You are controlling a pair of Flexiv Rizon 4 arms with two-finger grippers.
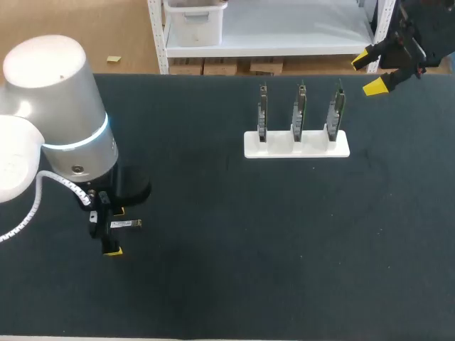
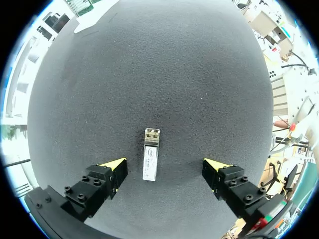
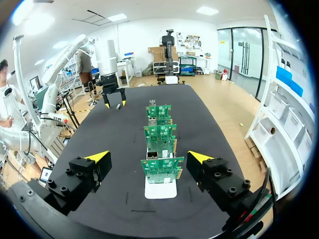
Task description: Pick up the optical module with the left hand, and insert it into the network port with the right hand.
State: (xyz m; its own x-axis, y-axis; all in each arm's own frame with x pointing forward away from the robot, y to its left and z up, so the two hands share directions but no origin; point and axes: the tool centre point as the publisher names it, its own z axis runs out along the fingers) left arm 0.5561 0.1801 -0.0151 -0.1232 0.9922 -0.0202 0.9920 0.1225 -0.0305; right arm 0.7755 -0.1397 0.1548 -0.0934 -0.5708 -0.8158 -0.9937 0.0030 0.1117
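From above, the left gripper (image 1: 114,231) hangs over the module (image 1: 125,224), seemingly low. Its wrist shows fingers (image 2: 113,168) wide, module lying untouched between them: pickup pending; next, lower and close. The right gripper (image 3: 148,157), open, faces the circuit boards (image 3: 160,170).

The left arm (image 1: 57,106) is a fat silver-grey cylinder with a glowing pale-blue ring, joined to a white link, with a white braided cable (image 1: 35,202) looping beneath it. The left gripper (image 1: 115,231) and right gripper (image 1: 370,73) are black, screw-studded blocks whose fingers (image 2: 89,191) end in bright yellow wedge tips.
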